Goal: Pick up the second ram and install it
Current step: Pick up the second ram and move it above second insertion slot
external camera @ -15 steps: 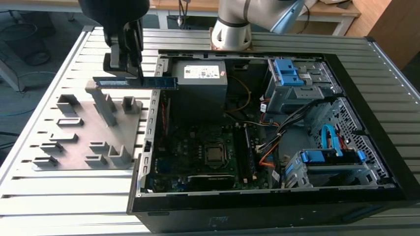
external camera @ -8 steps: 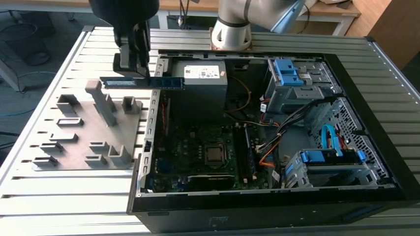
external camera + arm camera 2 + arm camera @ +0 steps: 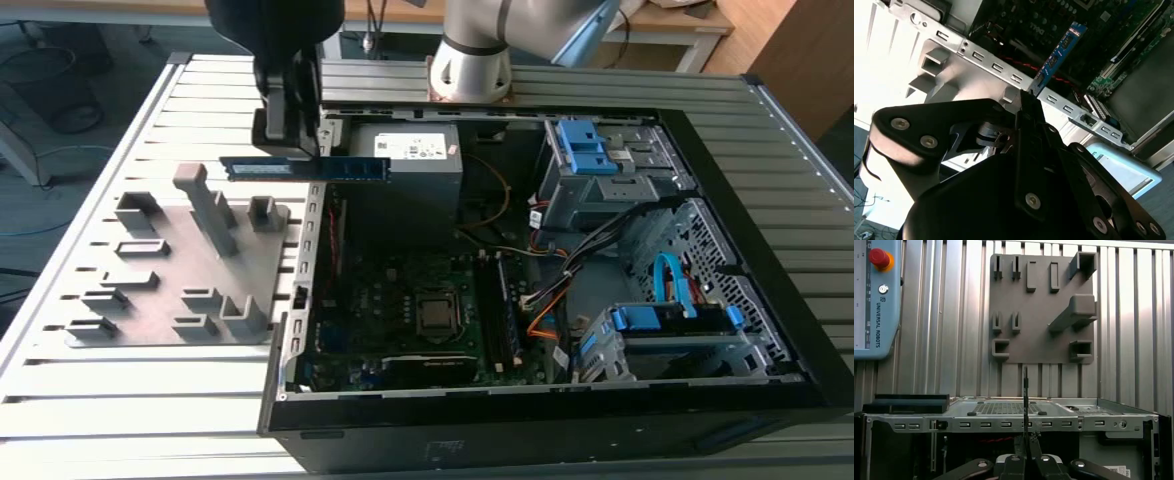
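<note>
Nearest to the lens, in the second wrist view, is the black body of the gripper (image 3: 1026, 98). Its fingers are closed on one long edge of the second ram (image 3: 1059, 52), and the board sticks out from them toward the open computer. In the first wrist view the same module (image 3: 1025, 400) is seen edge-on, as a thin line coming out of the gripper (image 3: 1026, 442) in front of the perforated metal wall of the case. In the exterior view, at the exterior view's left, the grey fixture plate (image 3: 160, 290) lies on the ribbed metal table (image 3: 80, 420). Just to the right of it the gripper (image 3: 291, 150) hangs with the ram (image 3: 347, 169) held level in the air, above the border between the plate and the side wall of the computer case (image 3: 534, 420). Further right, inside the case, lies the motherboard (image 3: 400, 290) with its long black slot rails (image 3: 505, 300), lower than the ram and well apart from it. The blue drive cages (image 3: 601, 150) stand at the exterior view's right. The picking-up part seems done, since the module is off the fixture and in the grip. The installing is not yet done, because the ram touches no slot. It cannot be told whether another module already sits in the rails.
</note>
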You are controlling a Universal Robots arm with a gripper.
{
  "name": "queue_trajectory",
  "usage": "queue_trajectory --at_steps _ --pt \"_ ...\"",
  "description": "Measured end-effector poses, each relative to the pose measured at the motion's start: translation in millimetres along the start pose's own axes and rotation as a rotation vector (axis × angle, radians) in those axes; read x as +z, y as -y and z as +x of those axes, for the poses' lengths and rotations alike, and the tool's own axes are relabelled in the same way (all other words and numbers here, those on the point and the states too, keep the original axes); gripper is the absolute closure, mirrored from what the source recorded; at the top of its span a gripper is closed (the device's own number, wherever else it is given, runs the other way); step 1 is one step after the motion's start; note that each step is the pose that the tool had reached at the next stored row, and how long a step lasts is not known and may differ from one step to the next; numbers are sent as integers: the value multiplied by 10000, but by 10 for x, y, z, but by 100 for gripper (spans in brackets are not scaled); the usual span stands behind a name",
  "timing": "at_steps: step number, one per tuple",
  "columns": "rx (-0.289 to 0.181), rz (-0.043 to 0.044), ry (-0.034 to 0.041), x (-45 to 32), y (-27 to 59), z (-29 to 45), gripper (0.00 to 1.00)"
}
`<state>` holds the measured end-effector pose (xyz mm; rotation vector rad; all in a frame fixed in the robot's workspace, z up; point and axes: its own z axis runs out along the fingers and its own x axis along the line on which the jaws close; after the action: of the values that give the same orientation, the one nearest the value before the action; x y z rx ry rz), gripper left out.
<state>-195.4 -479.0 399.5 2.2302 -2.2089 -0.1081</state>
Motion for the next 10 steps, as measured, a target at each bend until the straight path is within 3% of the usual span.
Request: queue_trajectory --at_steps 10 --pt "0 -10 0 -6 184 2 86"
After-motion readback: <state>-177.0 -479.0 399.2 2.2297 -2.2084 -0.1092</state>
